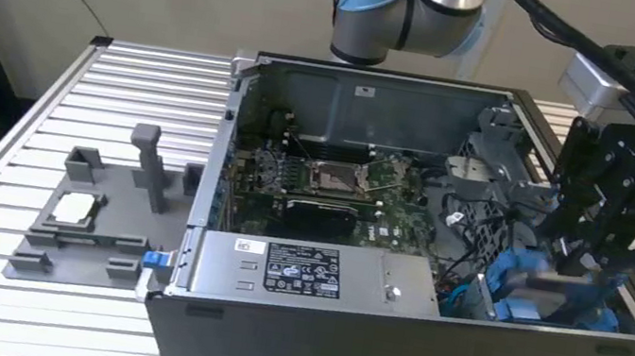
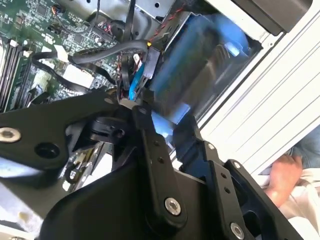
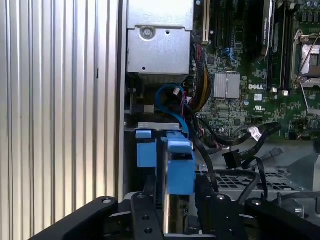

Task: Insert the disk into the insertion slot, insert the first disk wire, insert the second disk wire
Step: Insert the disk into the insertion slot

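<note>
The disk [image 1: 536,291], silver in a bright blue carrier, stands on edge at the front corner of the open computer case on the exterior view's right. My gripper [image 1: 577,272] is part open above it. In the first wrist view the black fingers [image 3: 144,216] flank the disk [image 3: 179,172], whose blue end tab points up above the insertion slot, next to the slot's blue rail [image 3: 146,151]. The disk [image 2: 192,75] is blurred in the second wrist view. Loose black wires with connectors [image 3: 233,159] and a blue cable [image 3: 169,98] lie beside the bay.
A grey labelled power-supply box [image 1: 303,271] lies along the case front, with the motherboard [image 1: 342,187] behind it. A grey holder fixture [image 1: 94,219] rests on the slatted table at the exterior view's left. A person's hand [image 2: 282,175] is outside the case wall.
</note>
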